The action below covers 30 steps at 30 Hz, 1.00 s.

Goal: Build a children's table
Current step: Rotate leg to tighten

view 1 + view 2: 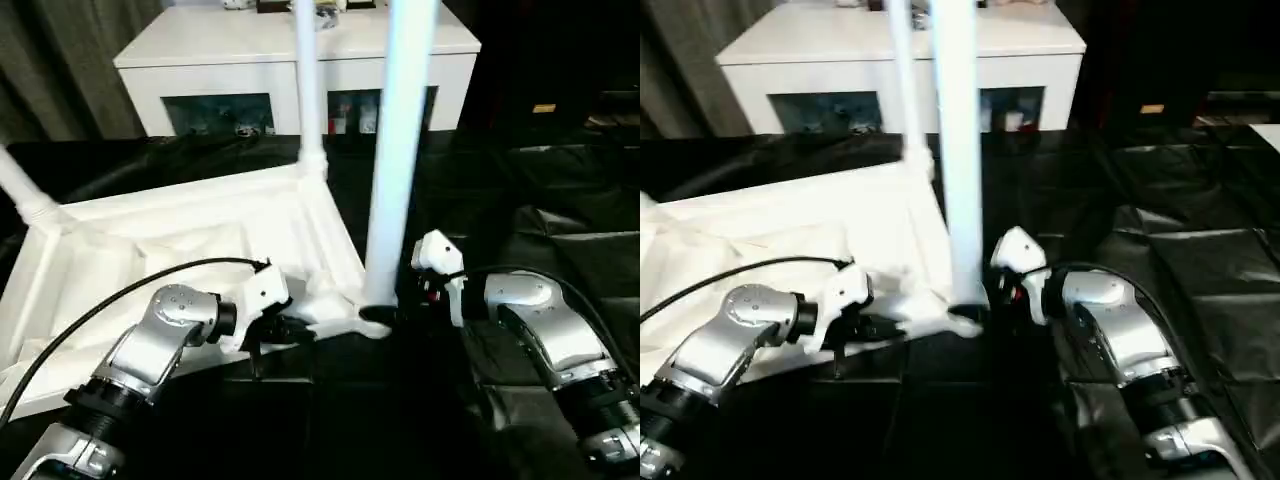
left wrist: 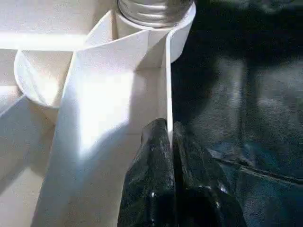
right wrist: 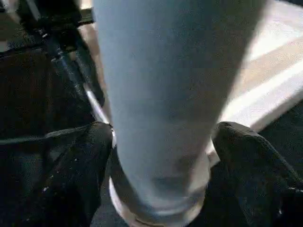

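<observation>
The children's table lies upside down; its white tabletop [image 1: 200,220] shows its ribbed underside. An upright leg [image 1: 400,150] stands in the near right corner socket [image 2: 156,14]. A second leg [image 1: 308,80] rises from the far corner, and a third [image 1: 20,185] leans at the far left. My left gripper [image 1: 300,328] is shut on a thin rib [image 2: 166,71] of the tabletop's rim, right beside that socket. Around the near leg's base is my right gripper [image 3: 161,156], open, with one finger [image 3: 90,165] on each side of the tube.
A white cabinet [image 1: 300,50] with glass doors stands behind the work. Wrinkled black sheeting [image 1: 560,200] covers the surface under and to the right of the tabletop. A black cable [image 1: 120,290] runs along my left forearm.
</observation>
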{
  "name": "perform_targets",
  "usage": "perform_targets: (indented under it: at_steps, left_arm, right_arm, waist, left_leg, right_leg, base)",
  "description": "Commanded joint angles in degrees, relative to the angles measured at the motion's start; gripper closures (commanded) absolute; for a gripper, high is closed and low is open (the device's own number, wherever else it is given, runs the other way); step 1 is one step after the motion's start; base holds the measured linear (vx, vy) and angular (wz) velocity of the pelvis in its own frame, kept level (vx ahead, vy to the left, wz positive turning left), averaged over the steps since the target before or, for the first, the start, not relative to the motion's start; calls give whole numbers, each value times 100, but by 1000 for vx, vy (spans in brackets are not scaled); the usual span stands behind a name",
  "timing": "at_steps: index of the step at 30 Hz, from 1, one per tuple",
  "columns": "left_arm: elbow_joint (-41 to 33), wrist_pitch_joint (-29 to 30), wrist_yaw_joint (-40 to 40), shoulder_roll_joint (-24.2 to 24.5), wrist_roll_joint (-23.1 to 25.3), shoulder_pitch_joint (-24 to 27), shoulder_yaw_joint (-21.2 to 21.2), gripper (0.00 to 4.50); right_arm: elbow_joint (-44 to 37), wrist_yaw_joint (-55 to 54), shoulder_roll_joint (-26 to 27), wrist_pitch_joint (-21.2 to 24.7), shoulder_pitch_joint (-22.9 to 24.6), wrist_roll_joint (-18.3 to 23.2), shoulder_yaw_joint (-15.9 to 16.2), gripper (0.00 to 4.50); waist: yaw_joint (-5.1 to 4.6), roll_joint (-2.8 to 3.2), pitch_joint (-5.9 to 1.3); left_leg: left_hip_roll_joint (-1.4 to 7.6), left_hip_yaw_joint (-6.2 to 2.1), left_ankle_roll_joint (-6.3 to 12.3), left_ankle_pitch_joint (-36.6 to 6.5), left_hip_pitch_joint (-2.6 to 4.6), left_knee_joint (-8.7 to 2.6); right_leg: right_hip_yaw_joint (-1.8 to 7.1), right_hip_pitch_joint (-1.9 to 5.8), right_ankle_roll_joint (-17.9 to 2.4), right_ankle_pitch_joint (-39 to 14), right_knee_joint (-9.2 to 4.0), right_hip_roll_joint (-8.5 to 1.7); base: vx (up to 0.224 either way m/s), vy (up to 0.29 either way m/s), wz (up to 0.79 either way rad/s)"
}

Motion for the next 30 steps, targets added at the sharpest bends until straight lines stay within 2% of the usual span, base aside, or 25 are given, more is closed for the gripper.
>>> perform_targets:
  at_steps: [1, 5, 9, 12, 14, 16, 18, 25, 27, 30]
  left_arm:
    - [-163, -154, -184, 32, -127, -35, -32, 450]
    - [-167, -117, -188, 17, -124, -69, -21, 450]
    - [-139, -128, -167, -23, -100, -100, -11, 450]
    - [-108, -160, -147, -29, -96, -112, 8, 450]
    - [-96, -172, -150, -18, -95, -100, 14, 450]
    - [-88, -180, -151, -12, -90, -93, 16, 450]
    - [-94, -171, -147, 0, -84, -75, 25, 450]
    - [-118, -135, -169, 42, -67, -4, 19, 450]
    - [-100, -134, -143, 25, -57, -2, 18, 450]
    - [-2, -98, 91, -66, 27, -50, 49, 450]
  right_arm:
    - [-119, 129, -71, 0, 10, -97, 130, 81]
    - [-31, 206, -52, 5, -49, -162, 142, 81]
    - [39, 206, -70, 18, -93, -169, 169, 118]
    - [104, 204, -66, 11, -119, -189, 180, 152]
    - [126, 210, -50, 43, -139, -188, 161, 162]
    - [137, 224, -50, 51, -149, -204, 160, 177]
    - [178, 242, -56, 18, -156, -265, 196, 180]
    - [372, 278, -28, -85, -155, -399, 326, 182]
    - [444, 176, 25, -89, -150, -435, 312, 182]
    - [719, -377, 272, 16, -247, -473, 116, 182]
  waist:
    - [-8, -68, -331]
    - [-7, -69, -337]
    - [-8, -92, -350]
    - [3, -80, -351]
    - [8, -107, -353]
    - [8, -94, -351]
    - [6, -117, -351]
    - [0, -110, -353]
    - [-2, -109, -357]
    - [-22, -99, -343]
  left_leg:
    - [380, -173, 316, -1116, 90, -435]
    - [375, -180, 324, -1030, 77, -426]
    - [370, -176, 370, -924, 78, -411]
    - [370, -176, 404, -875, 73, -401]
    - [370, -174, 419, -843, 71, -397]
    - [375, -178, 421, -853, 74, -399]
    - [372, -178, 424, -837, 67, -397]
    - [368, -176, 438, -812, 70, -385]
    - [365, -177, 440, -797, 68, -381]
    - [360, -175, 403, -890, 70, -390]
  right_leg:
    - [249, 251, -1575, -791, -381, -394]
    - [247, 261, -1545, -810, -379, -400]
    - [242, 264, -1558, -691, -366, -391]
    - [237, 265, -1580, -674, -362, -396]
    - [239, 269, -1567, -669, -358, -393]
    - [235, 262, -1559, -715, -357, -392]
    - [237, 270, -1553, -719, -354, -393]
    - [236, 266, -1557, -737, -351, -395]
    - [235, 270, -1563, -721, -349, -397]
    - [233, 257, -1561, -830, -367, -389]
  base:
    - [0, 0, 0]
    - [0, 0, 0]
    - [0, 0, 0]
    - [0, 0, 0]
    - [0, 0, 0]
    - [0, 0, 0]
    - [0, 0, 0]
    - [0, 0, 0]
    - [0, 0, 0]
    - [0, 0, 0]
